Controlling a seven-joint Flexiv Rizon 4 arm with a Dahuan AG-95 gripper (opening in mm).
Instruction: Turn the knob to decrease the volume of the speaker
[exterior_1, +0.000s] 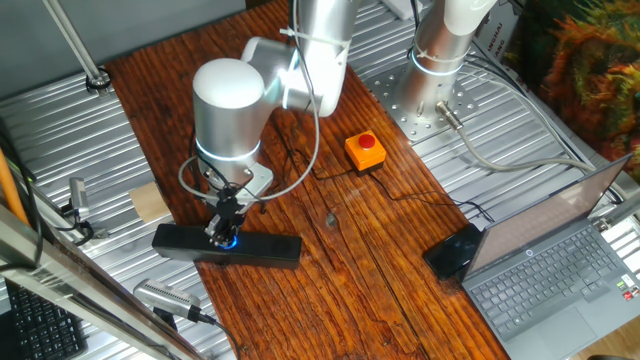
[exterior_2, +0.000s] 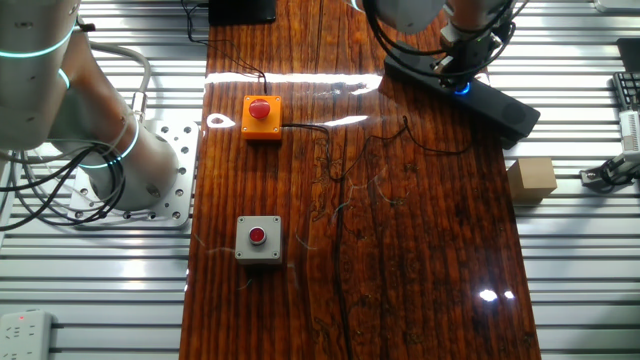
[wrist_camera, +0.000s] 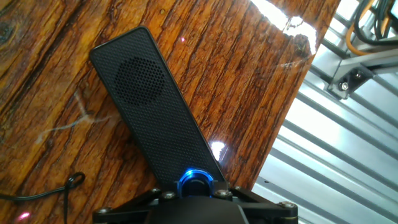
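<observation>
Dark, heavily grained wooden boards (exterior_1: 330, 250) form the work surface, laid over ribbed metal tabletop panels (exterior_1: 60, 130) that show on both sides.

Near one long edge of the boards lies the speaker (exterior_1: 262, 249) (exterior_2: 497, 103) (wrist_camera: 155, 118), a slim black bar flat on the wood, its mesh face up. The knob (exterior_1: 229, 241) (exterior_2: 462, 87) (wrist_camera: 196, 180) sits about midway along the bar and glows blue around its rim.

The gripper (exterior_1: 225, 233) (exterior_2: 458, 72) stands directly over the knob, coming down from above. In the hand view the dark gripper body fills the bottom edge and the blue ring shows just beyond it. Whether the fingers are pinched on the dial or merely straddling it cannot be told.

A thin black cable (exterior_1: 300, 165) trails across the boards beyond the speaker. Farther along the wood stands an orange box with a red push-button (exterior_1: 365, 150) (exterior_2: 262, 115), and a grey box with a red push-button (exterior_2: 258, 238) lies farther still. A small cardboard block (exterior_1: 150, 202) (exterior_2: 531, 178) rests on the metal panels just off the board edge near the speaker. An open laptop (exterior_1: 560, 260) sits at the far corner with a glossy black mouse-like device (exterior_1: 452, 250) beside it.
</observation>
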